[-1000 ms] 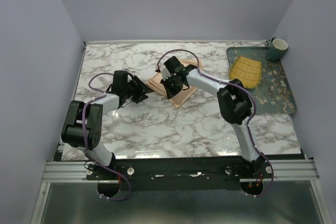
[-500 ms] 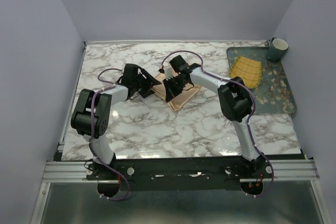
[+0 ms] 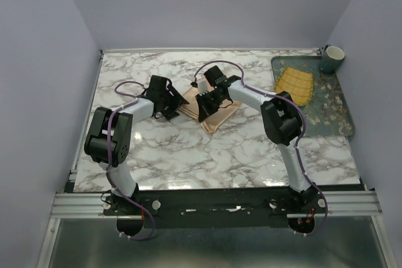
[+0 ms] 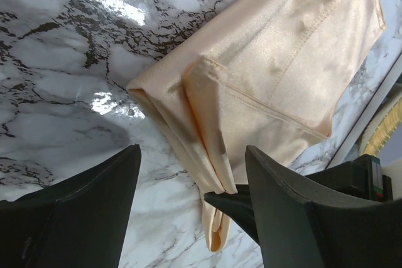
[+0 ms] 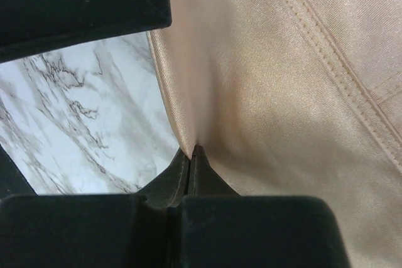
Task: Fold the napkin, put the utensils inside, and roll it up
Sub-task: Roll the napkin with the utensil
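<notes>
The peach-orange napkin lies folded in layers near the middle of the marble table, and fills much of the left wrist view. My right gripper is shut on the napkin's left folded edge; its dark tip shows pinching that edge in the left wrist view. My left gripper is open just left of the napkin, its fingers standing on either side of the pinched edge, with nothing held. No utensils are in view.
A patterned blue-green tray sits at the right side, carrying a yellow checked cloth. A mug stands at the tray's far corner. The table's back edge and walls lie beyond the napkin.
My left gripper has swung right up to the napkin's left edge and opened wider. The right gripper has stayed shut on the napkin, barely moving.
</notes>
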